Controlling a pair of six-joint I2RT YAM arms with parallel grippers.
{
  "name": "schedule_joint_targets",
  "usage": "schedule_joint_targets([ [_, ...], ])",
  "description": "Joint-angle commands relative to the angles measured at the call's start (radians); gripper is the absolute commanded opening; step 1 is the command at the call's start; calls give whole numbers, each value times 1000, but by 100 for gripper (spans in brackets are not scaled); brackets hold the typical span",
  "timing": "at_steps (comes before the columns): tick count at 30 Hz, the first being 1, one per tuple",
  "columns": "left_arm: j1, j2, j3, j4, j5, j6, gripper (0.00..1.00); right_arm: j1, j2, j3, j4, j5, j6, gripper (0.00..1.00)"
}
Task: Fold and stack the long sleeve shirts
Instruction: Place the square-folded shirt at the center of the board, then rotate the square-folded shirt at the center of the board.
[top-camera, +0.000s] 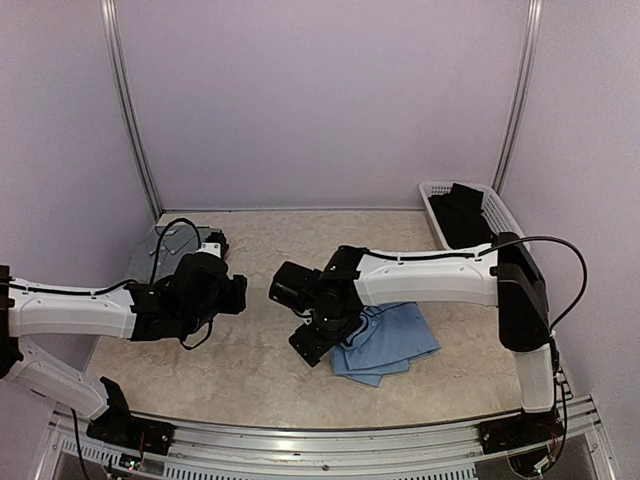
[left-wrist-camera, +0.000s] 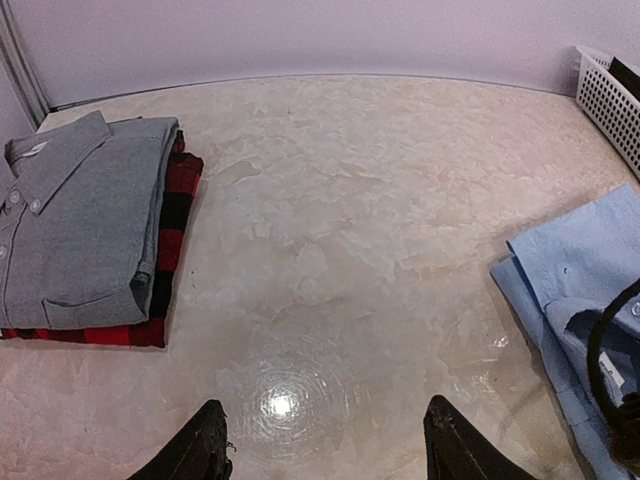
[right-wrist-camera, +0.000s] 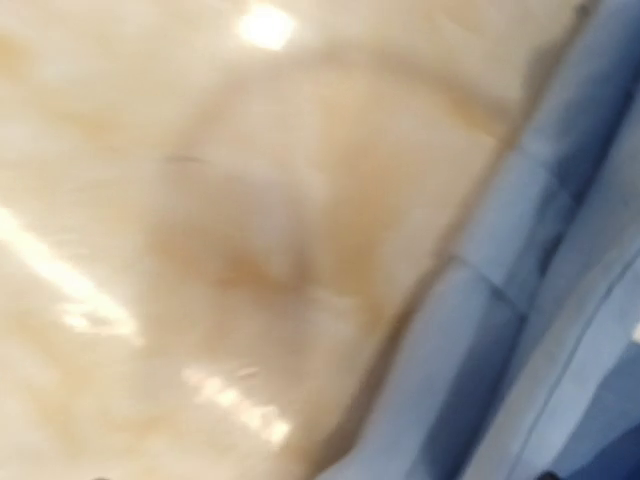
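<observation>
A folded grey shirt (left-wrist-camera: 80, 215) lies on a red-and-black plaid shirt (left-wrist-camera: 170, 225) at the table's back left; the left arm partly hides the grey shirt (top-camera: 170, 240) from above. The light blue shirt (top-camera: 388, 340) lies folded at front centre-right, also showing as blue cloth (left-wrist-camera: 585, 280) (right-wrist-camera: 540, 300) in both wrist views. My left gripper (left-wrist-camera: 325, 420) (top-camera: 240, 293) hovers open over bare table between the two piles, nothing between its fingers. My right gripper (top-camera: 308, 348) points down at the blue shirt's left edge. Its fingers do not show in the blurred wrist view.
A white mesh basket (top-camera: 432, 193) (left-wrist-camera: 610, 100) holding dark clothes stands at the back right corner. Walls close the table on three sides. A black cable (left-wrist-camera: 600, 350) loops over the blue shirt in the left wrist view.
</observation>
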Motion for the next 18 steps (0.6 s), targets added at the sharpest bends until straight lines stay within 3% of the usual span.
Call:
schedule_joint_targets([
  [1, 11, -10, -14, -1, -2, -2, 63, 5, -125, -81, 168, -103, -44, 88],
  [9, 10, -8, -44, 85, 133, -35, 64, -122, -303, -241, 257, -64, -57, 88],
  [11, 10, -25, -68, 129, 200, -45, 70, -176, -342, -290, 264, -49, -57, 88],
  [13, 10, -40, -91, 160, 241, -67, 83, -231, -381, -350, 262, -36, -43, 88],
  [16, 11, -66, -123, 200, 261, -89, 95, -323, -463, -499, 287, -60, -26, 89],
  [18, 13, -80, -137, 213, 258, -96, 99, -387, -525, -597, 325, -104, -16, 90],
])
